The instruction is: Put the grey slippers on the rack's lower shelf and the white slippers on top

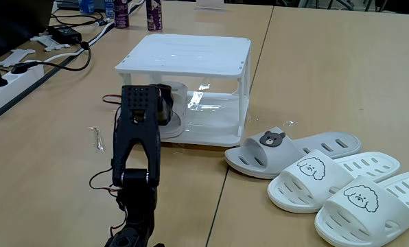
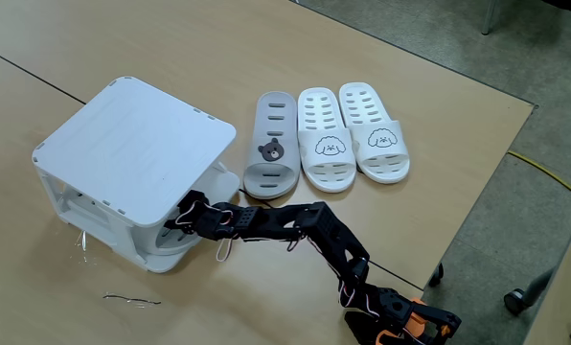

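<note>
One light grey rubber slipper [image 1: 176,110] is held inside the small white plastic two-tier rack [image 1: 191,55], over its glossy lower shelf [image 1: 218,127], by the black hand [image 2: 182,218]; whether it is clenched cannot be told. The second grey slipper [image 2: 272,146] and white dog-face slippers [image 2: 348,129] lie on the wooden worktop [image 1: 328,75]. The rack could be shoved if the post is caught.

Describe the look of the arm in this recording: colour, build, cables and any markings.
The arm is built of matte black plastic links, with boxy servo housings at the joints. One flat panel near the gripper carries a grid of small holes. Thin red and black wires loop loosely along the links. In a fixed view, the base shows orange parts. No lettering or logos are legible.
</note>
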